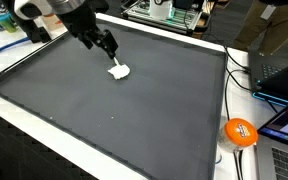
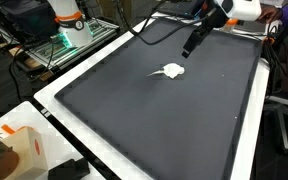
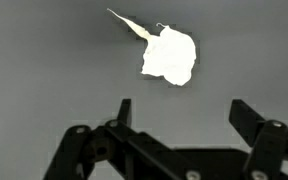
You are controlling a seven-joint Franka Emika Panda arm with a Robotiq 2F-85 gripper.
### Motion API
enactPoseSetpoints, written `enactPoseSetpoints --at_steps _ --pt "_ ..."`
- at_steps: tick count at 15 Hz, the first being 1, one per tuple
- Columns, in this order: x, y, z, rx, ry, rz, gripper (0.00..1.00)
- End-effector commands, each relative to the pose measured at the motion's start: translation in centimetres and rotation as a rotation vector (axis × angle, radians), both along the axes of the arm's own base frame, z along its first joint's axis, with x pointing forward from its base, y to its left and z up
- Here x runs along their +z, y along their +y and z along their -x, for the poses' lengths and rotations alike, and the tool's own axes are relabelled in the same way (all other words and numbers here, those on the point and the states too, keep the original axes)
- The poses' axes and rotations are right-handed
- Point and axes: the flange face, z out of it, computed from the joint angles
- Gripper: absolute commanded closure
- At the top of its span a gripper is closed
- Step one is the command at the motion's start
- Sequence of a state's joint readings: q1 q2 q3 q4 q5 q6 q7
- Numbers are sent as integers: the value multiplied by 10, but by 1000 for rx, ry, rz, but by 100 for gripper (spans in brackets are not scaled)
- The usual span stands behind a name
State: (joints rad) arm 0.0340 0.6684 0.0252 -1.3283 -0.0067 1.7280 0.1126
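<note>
**A:** Where is your tool right now?

**B:** My tool hangs over the dark mat. Its two fingers are spread wide with nothing between them. The white scrap lies flat on the mat well below the tips, and I am not touching it.

**A:** What does the wrist view add?

**B:** It shows the scrap crumpled, with a thin twisted tail pointing up and left. In both exterior views it is a small pale blob with its thin tail showing. The wrist view shows just mat around it.

**A:** And the exterior views?

**B:** An exterior view shows the bench with its white edge and an orange round thing off the mat. An exterior view shows a pale box at the near corner.

**A:** What's the count?

**B:** One scrap, one mat, one orange thing, one box and one tool.
</note>
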Motion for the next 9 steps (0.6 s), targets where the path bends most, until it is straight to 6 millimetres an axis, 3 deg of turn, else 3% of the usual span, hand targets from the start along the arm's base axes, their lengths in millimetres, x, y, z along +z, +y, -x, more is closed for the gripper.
enactPoseSetpoints --at_steps 1,4,5,9 --pt "-4 2 -16 27 36 -42 0" --pt "-1 2 -27 22 23 -43 0" --pt "2 3 -18 24 12 -12 0" --pt "3 4 -20 25 8 -12 0"
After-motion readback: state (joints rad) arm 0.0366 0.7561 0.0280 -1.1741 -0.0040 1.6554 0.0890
